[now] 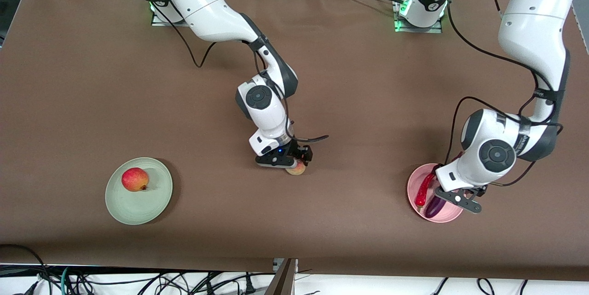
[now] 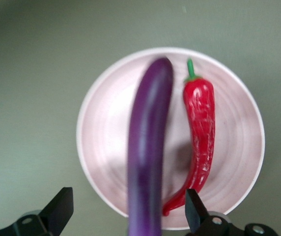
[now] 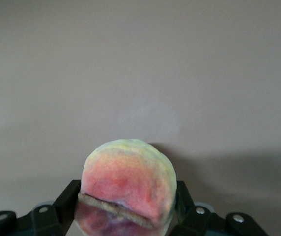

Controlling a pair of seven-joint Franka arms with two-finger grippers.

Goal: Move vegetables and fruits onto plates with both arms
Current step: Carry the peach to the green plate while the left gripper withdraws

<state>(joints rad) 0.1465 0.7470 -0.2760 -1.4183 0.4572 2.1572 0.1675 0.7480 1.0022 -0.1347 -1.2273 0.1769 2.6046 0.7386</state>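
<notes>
The purple eggplant (image 1: 435, 207) (image 2: 148, 147) and the red chili (image 1: 422, 193) (image 2: 199, 128) lie side by side on the pink plate (image 1: 448, 216) (image 2: 106, 128). My left gripper (image 1: 453, 196) (image 2: 128, 209) hovers over that plate, open wide, with one finger on each side of the eggplant and touching nothing. My right gripper (image 1: 292, 164) (image 3: 128, 196) is down at the table's middle, shut on the pink-yellow peach (image 1: 297, 169) (image 3: 128, 177). The red apple (image 1: 135, 179) sits on the mint green plate (image 1: 138, 207) toward the right arm's end.
The brown table cloth (image 1: 359, 101) is bare between the two plates apart from the peach. Loose cables hang below the table's front edge (image 1: 184, 269). The arm bases stand along the top of the front view.
</notes>
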